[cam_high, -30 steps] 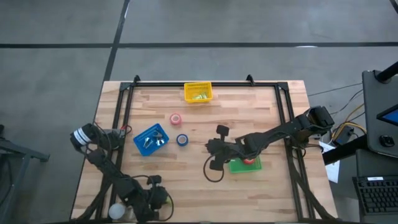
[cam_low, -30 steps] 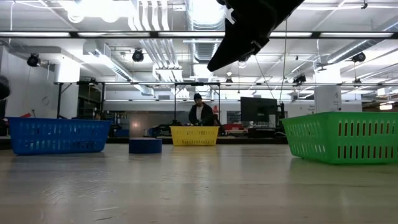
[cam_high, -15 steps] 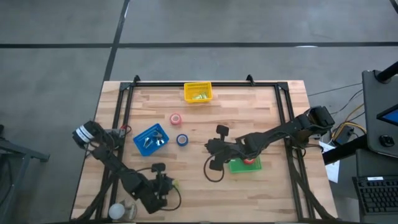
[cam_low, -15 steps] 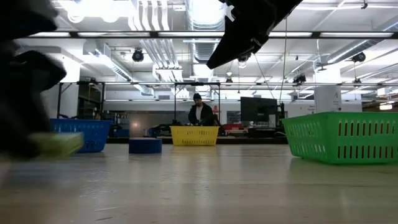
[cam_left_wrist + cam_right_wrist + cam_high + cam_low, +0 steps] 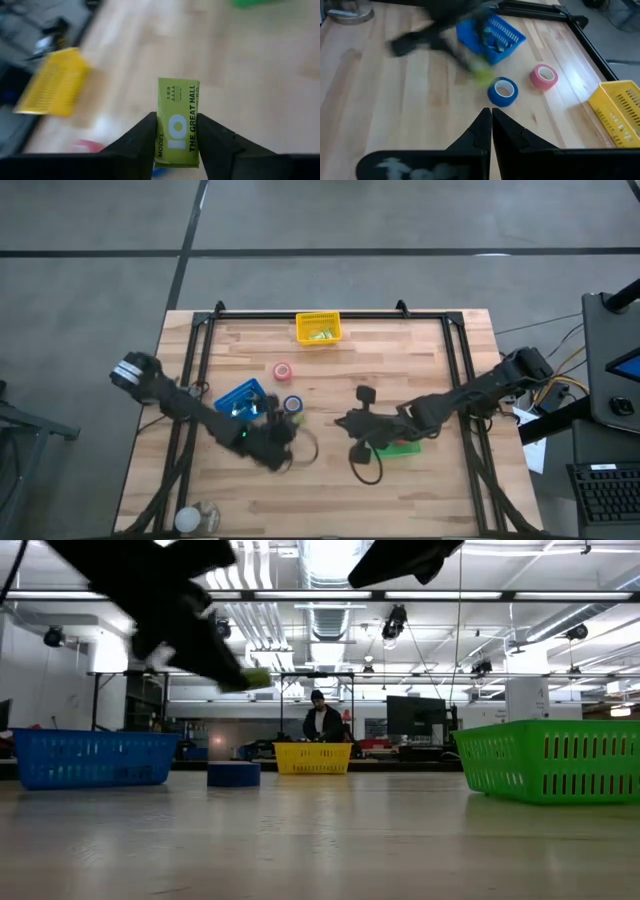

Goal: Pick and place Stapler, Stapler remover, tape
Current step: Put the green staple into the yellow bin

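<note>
My left gripper (image 5: 280, 430) hangs above the table's middle, beside the blue basket (image 5: 243, 402) and the blue tape (image 5: 292, 404), shut on a small green box (image 5: 177, 122) printed "MODEL 10". In the low view the gripper is blurred. The pink tape (image 5: 283, 370) lies flat farther back. My right gripper (image 5: 491, 117) is shut on nothing, raised left of the green basket (image 5: 398, 446). I cannot make out a stapler or a stapler remover; small items lie in the blue basket. My left gripper pinches the green box by its two long narrow sides (image 5: 161, 125), one finger (image 5: 142, 142) on each side. The box's length runs along the fingers and its printed face shows in the wrist view. It is lifted clear of the table.
A yellow basket (image 5: 319, 328) stands at the far edge, middle. A clear jar (image 5: 196, 518) stands at the near left corner. A black frame (image 5: 200, 340) runs along the table's sides. A person (image 5: 322, 722) stands far behind the table.
My left gripper has swung from the near left corner toward the table's middle and the blue basket, rising and turning as it went, with the green box still between its fingers. My right gripper has risen a little.
</note>
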Controlling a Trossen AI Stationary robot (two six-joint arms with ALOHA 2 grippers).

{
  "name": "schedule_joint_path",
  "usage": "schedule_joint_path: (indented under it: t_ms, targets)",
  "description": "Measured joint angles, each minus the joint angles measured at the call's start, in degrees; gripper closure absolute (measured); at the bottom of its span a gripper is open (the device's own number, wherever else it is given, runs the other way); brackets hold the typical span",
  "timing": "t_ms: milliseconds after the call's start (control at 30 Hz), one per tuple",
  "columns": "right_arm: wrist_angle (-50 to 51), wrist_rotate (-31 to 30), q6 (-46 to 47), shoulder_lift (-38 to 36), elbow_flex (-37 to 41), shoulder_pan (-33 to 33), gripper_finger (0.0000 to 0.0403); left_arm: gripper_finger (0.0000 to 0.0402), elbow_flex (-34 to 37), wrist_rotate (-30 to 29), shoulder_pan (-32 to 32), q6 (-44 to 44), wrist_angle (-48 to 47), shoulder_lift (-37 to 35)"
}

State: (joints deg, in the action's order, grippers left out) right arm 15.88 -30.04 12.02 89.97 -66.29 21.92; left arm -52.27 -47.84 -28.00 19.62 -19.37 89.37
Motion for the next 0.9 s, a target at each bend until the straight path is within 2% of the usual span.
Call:
schedule_joint_path:
  t_ms: [133,233,333,467,600,733,900]
  targets:
    - [0.14,-0.1,-0.45,-0.45,0.05,0.71,0.0394,0.0287,0.0,-1.07,10.84,-2.21,0.58,-3.65]
    - [0.03,-0.13,-0.43,-0.71,0.25,0.77,0.0394,0.0292,0.02,2.26,20.29,-4.57,2.43,-6.26]
    - [-0.43,-0.11,-0.43,-1.11,0.82,0.82,0.0394,0.0284,0.07,10.87,29.61,-11.35,6.97,-7.78]
    - [-1.98,-0.11,0.43,-1.85,3.03,0.82,0.0394,0.0271,0.07,26.86,41.7,-16.41,14.63,-8.29]
    - [-4.42,-0.13,1.84,-2.92,6.41,0.82,0.0394,0.0276,0.07,36.71,51.76,-17.67,21.38,-7.01]
    - [-7.08,-0.15,2.93,-4.71,9.53,0.82,0.0394,0.0284,-0.11,41.77,57.44,-17.9,23.64,-3.51]
    - [-9.24,-0.61,3.87,-7.9,12.55,0.82,0.0394,0.0274,-2.76,42.6,59.24,-19.75,24.92,2.64]
